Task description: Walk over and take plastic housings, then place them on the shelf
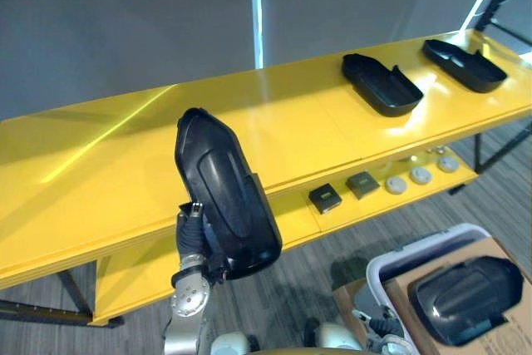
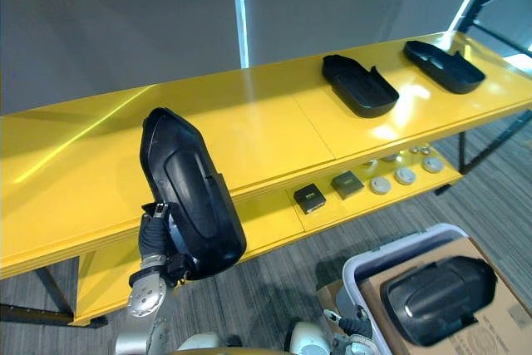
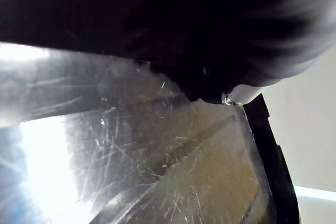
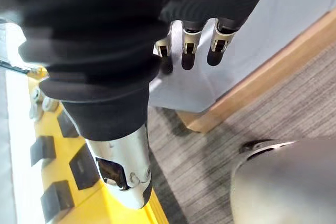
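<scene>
Now left hand (image 1: 192,237) grips glossy black housing (image 1: 229,197) (oblong, rounded) by yellow shelf (image 1: 100,164).

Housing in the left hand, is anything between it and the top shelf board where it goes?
Nothing visible does. The housing in the left hand stands at the yellow shelf's front edge, open board just behind it; two other housings lie far right.

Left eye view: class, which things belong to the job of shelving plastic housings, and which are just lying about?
Job:
- carried housing, up at the left hand
- two shelved housings
- spare housing on the box
- shelf

Lying about:
- two dark square parts
- white discs
</scene>
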Controlling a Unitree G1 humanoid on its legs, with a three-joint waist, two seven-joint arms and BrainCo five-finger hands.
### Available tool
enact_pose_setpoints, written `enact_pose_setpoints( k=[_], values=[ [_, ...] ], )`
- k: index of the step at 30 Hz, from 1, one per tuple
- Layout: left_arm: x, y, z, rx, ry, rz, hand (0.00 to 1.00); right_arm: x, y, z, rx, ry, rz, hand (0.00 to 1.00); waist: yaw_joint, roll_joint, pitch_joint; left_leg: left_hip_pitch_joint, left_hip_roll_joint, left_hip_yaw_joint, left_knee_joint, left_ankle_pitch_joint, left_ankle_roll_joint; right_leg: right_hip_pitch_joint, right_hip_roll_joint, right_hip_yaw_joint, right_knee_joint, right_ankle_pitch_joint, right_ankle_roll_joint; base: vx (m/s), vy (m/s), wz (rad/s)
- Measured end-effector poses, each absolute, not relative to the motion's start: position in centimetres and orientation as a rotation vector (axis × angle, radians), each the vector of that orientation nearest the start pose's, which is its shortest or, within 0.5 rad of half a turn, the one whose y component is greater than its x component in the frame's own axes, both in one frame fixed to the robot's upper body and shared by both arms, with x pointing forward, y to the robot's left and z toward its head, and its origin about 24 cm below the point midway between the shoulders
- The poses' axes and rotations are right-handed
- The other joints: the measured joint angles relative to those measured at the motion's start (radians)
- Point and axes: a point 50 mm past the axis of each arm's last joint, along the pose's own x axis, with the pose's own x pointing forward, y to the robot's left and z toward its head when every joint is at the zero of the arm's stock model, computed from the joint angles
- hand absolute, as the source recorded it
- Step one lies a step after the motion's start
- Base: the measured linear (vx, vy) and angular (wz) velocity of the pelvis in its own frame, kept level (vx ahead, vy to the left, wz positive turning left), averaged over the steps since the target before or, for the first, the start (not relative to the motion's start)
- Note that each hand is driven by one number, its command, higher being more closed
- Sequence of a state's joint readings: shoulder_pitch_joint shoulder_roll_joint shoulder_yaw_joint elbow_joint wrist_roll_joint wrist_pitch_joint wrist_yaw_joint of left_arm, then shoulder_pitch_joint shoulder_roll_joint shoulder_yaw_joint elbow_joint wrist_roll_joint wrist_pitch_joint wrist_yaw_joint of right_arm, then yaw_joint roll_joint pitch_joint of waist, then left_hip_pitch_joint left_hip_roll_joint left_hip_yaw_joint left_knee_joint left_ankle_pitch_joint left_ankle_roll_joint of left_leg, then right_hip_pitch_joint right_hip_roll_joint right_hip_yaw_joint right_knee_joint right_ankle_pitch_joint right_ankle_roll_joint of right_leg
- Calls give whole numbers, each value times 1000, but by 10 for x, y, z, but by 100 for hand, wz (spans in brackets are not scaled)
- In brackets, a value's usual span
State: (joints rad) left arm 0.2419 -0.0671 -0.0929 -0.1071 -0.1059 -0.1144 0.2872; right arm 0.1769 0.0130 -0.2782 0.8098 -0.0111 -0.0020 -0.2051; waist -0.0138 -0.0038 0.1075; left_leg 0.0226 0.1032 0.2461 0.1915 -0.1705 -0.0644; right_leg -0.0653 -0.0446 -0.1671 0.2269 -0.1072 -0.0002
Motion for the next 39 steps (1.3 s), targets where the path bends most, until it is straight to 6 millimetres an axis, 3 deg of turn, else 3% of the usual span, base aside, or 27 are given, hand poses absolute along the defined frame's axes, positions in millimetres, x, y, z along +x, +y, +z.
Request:
enact_pose_setpoints(
  k=[9, 12, 17, 23, 27, 32, 33, 39],
  values=[
    [226, 139, 34, -132, -20, 280, 100, 90, -202, -150, 7, 1000, -484, 0, 2, -9, -28, 73, -24, 0, -134, 76, 14, 81, 9, -5, -158, 88, 6, 8, 18, 3],
    [244, 144, 34, -89, -18, 318, 100, 90, -203, -149, -7, 998, -479, 0, -4, -10, -33, 76, -40, 2, -178, 114, 18, 79, 3, 4, -195, 117, 10, -130, 24, -3],
    [271, 165, 27, -22, 41, 422, 100, 94, -208, -149, -33, 995, -471, 0, -41, 1, -41, 95, -54, 1, -283, 188, 8, 69, 7, 3, -242, 150, 15, -160, -23, -2],
    [295, 187, 30, 16, 72, 489, 100, 85, -213, -151, -73, 1035, -456, 0, -81, 0, -41, 69, -53, -1, -293, 196, 0, 58, 10, 0, -278, 156, 22, -91, -32, -1],
    [310, 196, 37, 46, 82, 499, 100, 74, -214, -153, -83, 1061, -451, 0, -86, 0, -41, 50, -56, 3, -293, 199, -5, 45, 10, 4, -299, 173, 32, 6, -5, -5],
    [322, 207, 40, 77, 112, 519, 100, 74, -213, -153, -82, 1061, -447, 0, -111, -3, -40, 44, -59, 1, -291, 203, 0, 40, 10, 5, -302, 201, 13, 67, 8, -1],
    [324, 210, 40, 68, 120, 531, 0, 75, -213, -153, -83, 1059, -446, 0, -115, -2, -39, 44, -59, 3, -288, 203, 0, 40, 10, 7, -304, 202, 12, 86, 14, -1],
    [341, 215, 57, 12, 101, 550, 0, 82, -210, -152, -95, 1036, -420, 0, -135, -4, -15, 40, -65, 2, -287, 203, 0, 40, 10, 10, -315, 206, 8, 10, 4, -1]
  ],
)
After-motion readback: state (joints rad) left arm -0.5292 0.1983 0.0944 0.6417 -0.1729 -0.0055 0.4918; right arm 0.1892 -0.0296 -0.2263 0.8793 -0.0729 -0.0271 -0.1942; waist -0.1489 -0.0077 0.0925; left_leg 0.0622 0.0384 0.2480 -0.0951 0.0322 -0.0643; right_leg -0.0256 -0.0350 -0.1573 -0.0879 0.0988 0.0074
